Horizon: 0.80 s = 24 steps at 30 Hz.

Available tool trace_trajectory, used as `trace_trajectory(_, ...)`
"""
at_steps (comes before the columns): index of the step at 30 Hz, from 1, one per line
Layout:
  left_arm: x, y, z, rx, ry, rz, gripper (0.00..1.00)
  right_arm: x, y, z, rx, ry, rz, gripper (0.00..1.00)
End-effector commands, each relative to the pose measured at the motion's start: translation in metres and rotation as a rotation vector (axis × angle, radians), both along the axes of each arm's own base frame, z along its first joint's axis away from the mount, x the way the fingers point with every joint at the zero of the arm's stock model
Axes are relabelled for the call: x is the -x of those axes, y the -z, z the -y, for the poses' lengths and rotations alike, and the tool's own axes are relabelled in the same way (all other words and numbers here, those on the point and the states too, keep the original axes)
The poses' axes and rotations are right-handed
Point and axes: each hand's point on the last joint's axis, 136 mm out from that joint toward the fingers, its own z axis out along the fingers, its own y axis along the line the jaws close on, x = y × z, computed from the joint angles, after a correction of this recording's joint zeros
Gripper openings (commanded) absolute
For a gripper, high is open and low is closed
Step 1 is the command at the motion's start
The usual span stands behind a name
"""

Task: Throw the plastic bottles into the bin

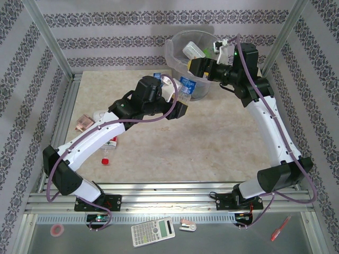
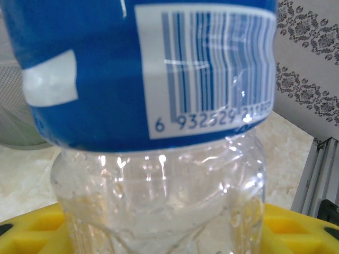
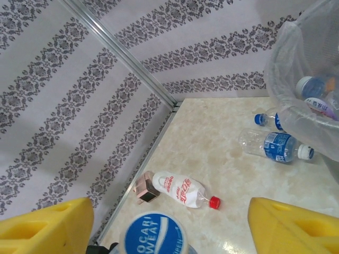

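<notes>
My left fingers [image 2: 32, 233] are clenched on the clear ribbed body of a blue-labelled plastic bottle [image 2: 159, 174] just beside the bin [image 1: 172, 53], my right fingers [image 3: 47, 227] spread apart at its rim, and I judge the bottle light, thin-walled, slick, best pinched there.

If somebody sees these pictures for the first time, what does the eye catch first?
Up close, the left hand grips a blue-label bottle. At the far edge of the table stands the bag-lined bin, with the right hand open over its rim. A red-capped bottle lies loose near the table's left edge.
</notes>
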Motion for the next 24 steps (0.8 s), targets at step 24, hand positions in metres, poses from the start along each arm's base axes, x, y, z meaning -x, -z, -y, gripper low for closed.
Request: trace_trajectory(24,0.0042,-0.0066,0.0123,-0.032,0.046,0.043,0.51,0.0101,0.0082,-0.0144,-0.019,-0.082,-0.053,0.4)
